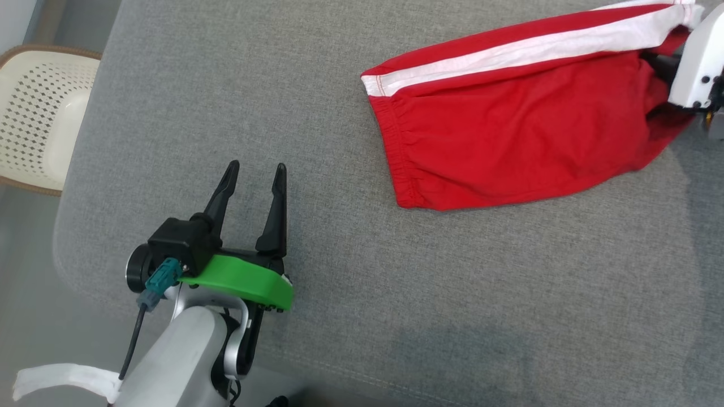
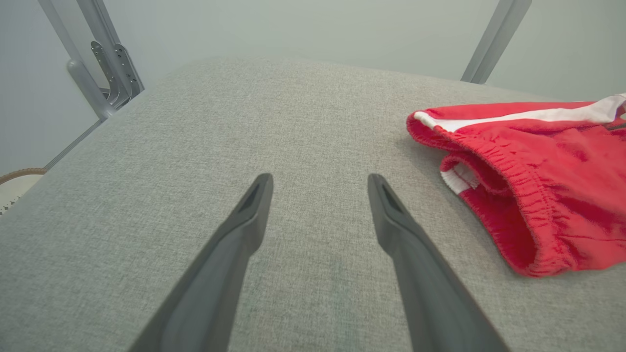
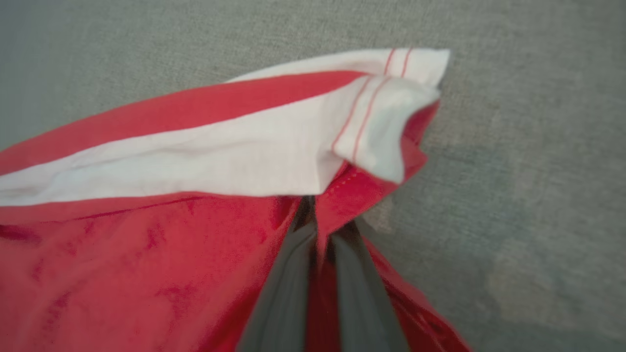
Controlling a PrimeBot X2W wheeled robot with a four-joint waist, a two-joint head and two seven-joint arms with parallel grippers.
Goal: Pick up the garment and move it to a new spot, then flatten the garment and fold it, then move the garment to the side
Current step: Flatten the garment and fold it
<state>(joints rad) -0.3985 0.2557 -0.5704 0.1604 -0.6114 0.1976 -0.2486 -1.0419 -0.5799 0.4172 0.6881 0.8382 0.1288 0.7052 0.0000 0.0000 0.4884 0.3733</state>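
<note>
Pinching a fold of the red shorts (image 1: pixel 509 124) with the right gripper (image 3: pixel 320 215), pressed nearly together on the cloth just under the white-striped leg hem (image 3: pixel 386 112); judged to be the pick-up step, barely begun. Lying at the far right of the grey cushion (image 1: pixel 339 316), elastic waistband (image 1: pixel 396 152) toward the middle, most of the cloth flat on the surface. Lift slowly and check for both layers between the fingers, given what looks like a thin bite likely to slip; raise high enough to carry the waistband clear rather than drag and bunch it. Leave the left gripper (image 1: pixel 256 165), spread wide over bare cushion well apart from the shorts and touching nothing, free to catch the waistband end in case of sag. Plenty of open cushion between the two grippers for a new spot and for flattening. Mind the rounded left edge, with a cream perforated basket (image 1: pixel 39 107) just beyond, and the near edge below the left arm; set down well inside both
</note>
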